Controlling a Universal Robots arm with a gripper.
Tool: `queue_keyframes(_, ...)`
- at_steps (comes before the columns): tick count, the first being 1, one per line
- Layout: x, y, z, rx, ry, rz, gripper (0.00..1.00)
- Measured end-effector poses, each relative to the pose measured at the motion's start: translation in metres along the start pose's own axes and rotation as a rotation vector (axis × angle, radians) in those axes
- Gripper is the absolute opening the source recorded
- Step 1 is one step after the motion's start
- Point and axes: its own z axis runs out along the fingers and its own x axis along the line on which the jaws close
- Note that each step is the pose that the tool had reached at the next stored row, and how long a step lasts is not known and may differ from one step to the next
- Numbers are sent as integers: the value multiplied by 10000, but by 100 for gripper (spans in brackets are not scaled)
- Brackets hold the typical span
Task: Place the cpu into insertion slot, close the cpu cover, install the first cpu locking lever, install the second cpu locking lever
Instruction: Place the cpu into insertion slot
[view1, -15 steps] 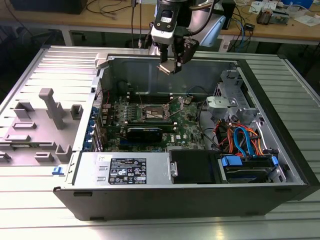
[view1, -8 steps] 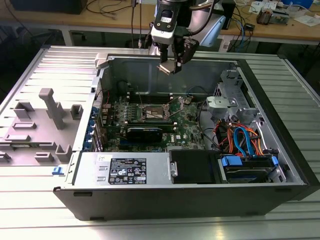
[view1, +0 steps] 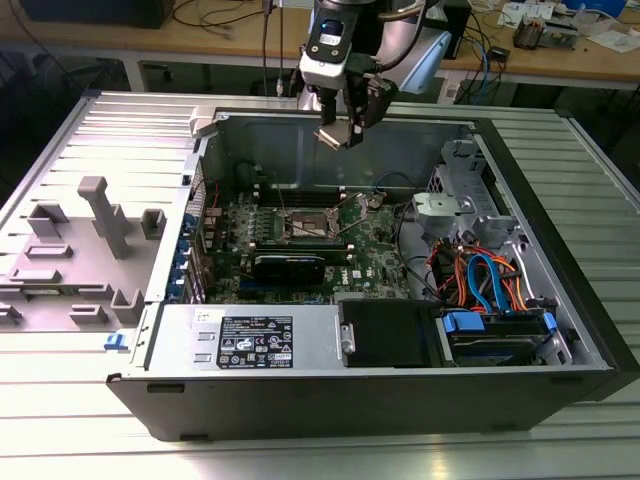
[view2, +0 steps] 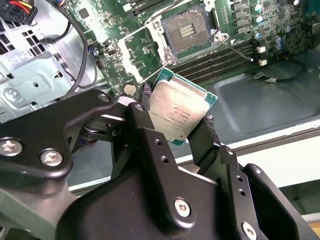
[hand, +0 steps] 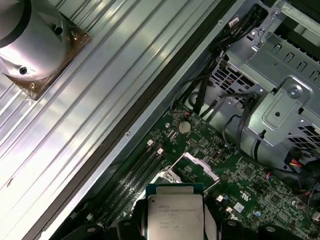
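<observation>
A ribbed metal table (view1: 80, 420) carries an open computer case (view1: 300, 395). Above its motherboard (view1: 380, 265) hangs the gripper (view1: 345, 128), its fingers (view2: 207, 140) closed on opposite edges of the cpu (view2: 180, 112). The chip's silver top shows in both wrist views, and it is held well clear of the bare insertion slot (view2: 187, 30).

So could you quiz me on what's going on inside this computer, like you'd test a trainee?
1. True or false: the cpu already sits in the socket.
2. What do the jaws hold? A a screwdriver; B the cpu; C a fan.
3. Fill in: in the exterior view the cpu hangs ___ the open computer case.
Key: 1 false, the socket is empty and the cpu is in the jaws; 2 B; 3 above.
</observation>
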Motion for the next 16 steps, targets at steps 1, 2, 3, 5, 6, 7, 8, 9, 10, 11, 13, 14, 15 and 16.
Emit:
queue_keyframes(1,0,0,4,-6,-20,236,55)
queue_keyframes(2,0,0,7,-9,-32,390,55)
queue_keyframes(3,0,-1,8,-12,-42,499,55)
queue_keyframes(5,-1,-1,12,-18,-63,764,55)
queue_keyframes(6,-1,-1,13,-20,-72,865,55)
queue_keyframes(7,-1,-1,13,-20,-76,914,55)
queue_keyframes(8,-1,-1,13,-20,-77,919,55)
queue_keyframes(9,-1,-2,13,-21,-77,923,55)
queue_keyframes(10,-1,-1,13,-21,-78,925,55)
queue_keyframes(11,-1,-1,13,-21,-78,927,55)
queue_keyframes(13,-1,-1,13,-22,-77,932,55)
queue_keyframes(14,-1,-2,13,-21,-78,935,55)
queue_keyframes(15,-1,-1,13,-22,-78,937,55)
queue_keyframes(16,-1,-2,13,-22,-78,939,55)
